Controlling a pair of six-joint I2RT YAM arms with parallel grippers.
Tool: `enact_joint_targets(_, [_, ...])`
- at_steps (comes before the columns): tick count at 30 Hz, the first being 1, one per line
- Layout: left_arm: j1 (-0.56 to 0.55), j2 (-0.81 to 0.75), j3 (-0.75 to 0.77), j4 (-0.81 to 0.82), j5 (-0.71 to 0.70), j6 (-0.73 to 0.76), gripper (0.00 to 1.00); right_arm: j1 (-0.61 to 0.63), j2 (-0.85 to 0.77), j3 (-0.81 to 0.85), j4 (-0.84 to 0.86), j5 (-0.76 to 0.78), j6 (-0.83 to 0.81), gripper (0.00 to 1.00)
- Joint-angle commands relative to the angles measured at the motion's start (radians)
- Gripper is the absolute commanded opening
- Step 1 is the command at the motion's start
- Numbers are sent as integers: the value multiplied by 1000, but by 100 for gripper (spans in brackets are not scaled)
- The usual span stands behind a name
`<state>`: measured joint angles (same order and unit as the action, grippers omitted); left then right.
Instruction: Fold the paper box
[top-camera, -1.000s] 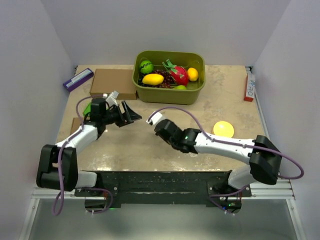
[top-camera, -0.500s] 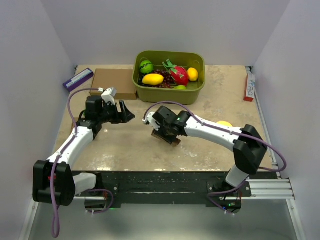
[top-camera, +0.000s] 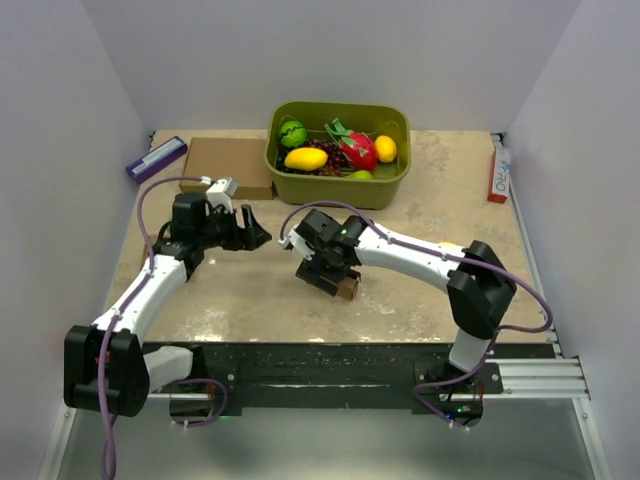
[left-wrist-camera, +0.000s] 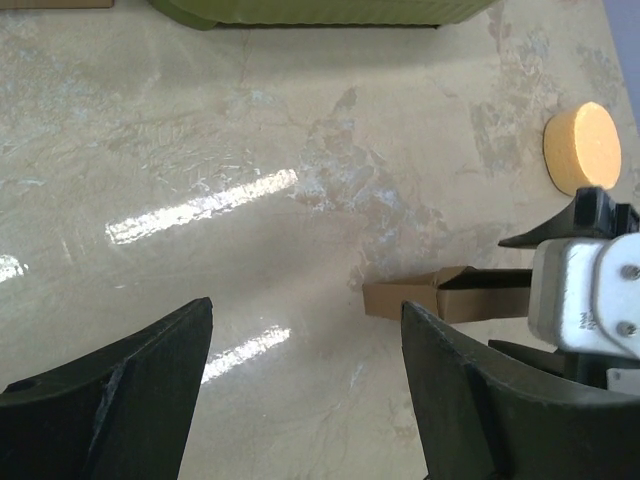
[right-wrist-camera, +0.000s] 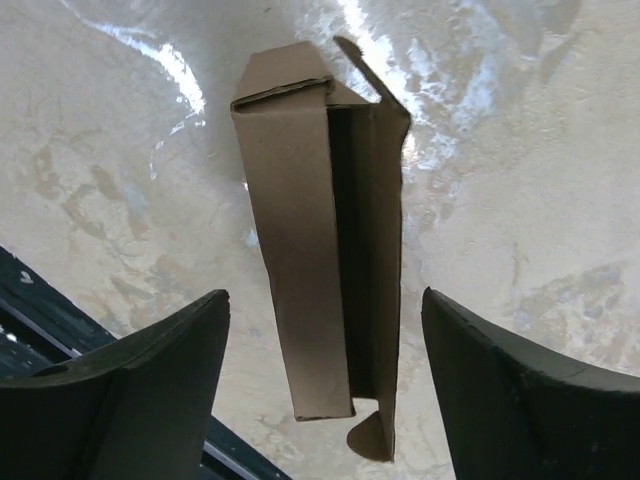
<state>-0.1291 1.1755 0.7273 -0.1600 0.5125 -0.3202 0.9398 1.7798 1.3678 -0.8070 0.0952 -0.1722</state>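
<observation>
– Mottled beige desk, white walls on three sides, that's what I have on the overhead feed. Both arms are reaching in towards the middle.

– Where's the paper box?

– It's lying on the desk a little near-side of centre, directly under my right hand. From the right wrist camera it's a long, narrow brown carton. One long side is open onto a dark interior, and rounded flaps stick out at both ends.

– Are you gripping it?

– No. The right fingers stand wide apart with the box lengthwise between them, and I can see bare desk on either side of it. Neither finger is touching the cardboard.

– And the left?

– My left hand is left of centre, near the box but apart from it. Its fingers are spread too, with nothing between them but desk. Its own camera shows one end of the box beyond its fingertips, with the right hand over it.

– Anything else out there?

– At the back sits a green bin of toy fruit, with a large flat brown carton just to its left. A yellow disc lies off to the right, well apart from the box.
</observation>
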Motion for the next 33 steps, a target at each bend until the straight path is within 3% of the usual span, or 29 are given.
enact_joint_targets(1, [-59,-20,30,8,17,61,80,-9,-109,14,40,46,48,82])
enact_joint_targets(6, [-202,-17,64,-45,-115,138,80,-12,-227,-19,78,104,226,86])
enact_joint_targets(11, [-245,4,78,-29,-109,155,79,-25,-365,-125,75,156,497,86])
enact_joint_targets(19, [-362,141,182,-61,-186,202,75,-32,-539,-318,107,228,727,75])
enact_joint_targets(23, [-395,176,196,-75,-190,247,77,-30,-546,-355,179,163,673,77])
enact_joint_targets(27, [-397,182,184,-73,-198,260,79,-29,-560,-407,290,120,527,91])
enact_joint_targets(33, [-395,217,188,-59,-149,251,75,-27,-493,-412,422,94,340,93])
